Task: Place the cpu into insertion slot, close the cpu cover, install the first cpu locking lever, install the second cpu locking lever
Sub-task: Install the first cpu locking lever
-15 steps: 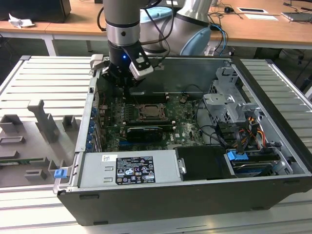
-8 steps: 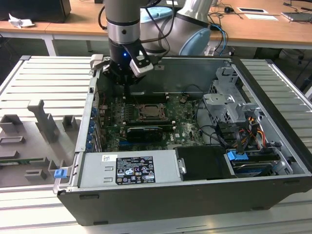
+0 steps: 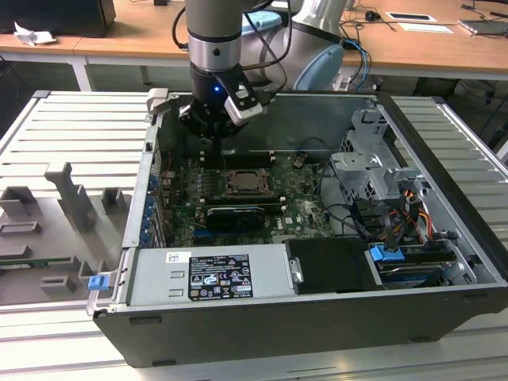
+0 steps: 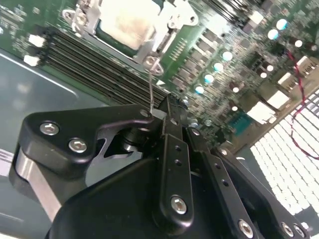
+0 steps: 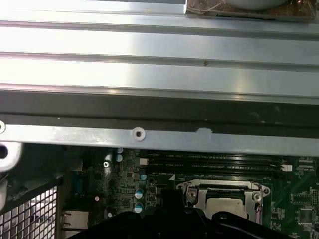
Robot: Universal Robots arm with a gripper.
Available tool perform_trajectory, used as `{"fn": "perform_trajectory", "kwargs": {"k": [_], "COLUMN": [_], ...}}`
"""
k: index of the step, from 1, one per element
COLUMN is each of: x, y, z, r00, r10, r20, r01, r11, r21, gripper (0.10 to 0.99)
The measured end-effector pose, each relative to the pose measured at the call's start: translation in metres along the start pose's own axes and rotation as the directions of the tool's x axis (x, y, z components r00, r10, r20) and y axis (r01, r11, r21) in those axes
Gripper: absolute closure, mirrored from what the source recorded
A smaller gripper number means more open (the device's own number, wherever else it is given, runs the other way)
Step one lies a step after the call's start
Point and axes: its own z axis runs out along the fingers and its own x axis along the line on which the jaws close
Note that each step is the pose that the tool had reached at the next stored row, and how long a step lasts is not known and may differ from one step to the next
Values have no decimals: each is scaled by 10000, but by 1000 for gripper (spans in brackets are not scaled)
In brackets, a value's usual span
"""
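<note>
With the pincer (image 4: pixel 160 112) nipped narrow on the thin silvery wire locking lever (image 4: pixel 150 88), hangs beside the square silver-rimmed insertion slot (image 5: pixel 192 194) by the green circuit board's (image 5: pixel 299 209) memory-slot edge, pale square cpu (image 4: pixel 124 22) seated under the shut windowed metal cpu cover (image 4: pixel 167 32), apparently to latch it.

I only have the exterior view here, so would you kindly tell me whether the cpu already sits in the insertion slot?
Observer: Yes; in both wrist views the pale cpu is seated, metal face up.
Operator: Thank you. Is the cpu cover down?
Observer: It appears so; in the first wrist view the cpu cover lies flat, framing the chip.
Operator: And what does the gripper hold?
Observer: In the second wrist view the gripper looks shut on a thin wire locking lever beside the cover.
</note>
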Motion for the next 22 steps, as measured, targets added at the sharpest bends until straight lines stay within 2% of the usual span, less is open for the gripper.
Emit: {"fn": "perform_trajectory", "kwargs": {"k": [2, 5, 7, 8, 10, 11, 12, 14, 19, 22], "x": [-78, -234, -375, -406, -418, -419, -419, -422, -459, -485], "y": [-1, -3, -8, -10, -11, -10, -10, -13, -16, -16], "z": [1, 5, 10, 12, 16, 19, 34, 65, 126, 157], "r00": [10000, 10000, 10000, 10000, 10000, 10000, 10000, 9992, 9990, 9990], "r10": [3, 0, 2, 2, 1, -3, -58, -391, -450, -450], "r20": [1, 0, 0, 0, 5, 11, 14, -3, -5, 1], "r01": [-3, 0, -2, -2, -1, 3, 58, 391, 450, 450], "r11": [10000, 10000, 10000, 10000, 9999, 9996, 9993, 9986, 9983, 9979], "r21": [0, 0, 0, -11, -136, -274, -362, -361, -377, -473], "gripper": [980, 980, 980, 980, 980, 980, 980, 980, 980, 980]}}
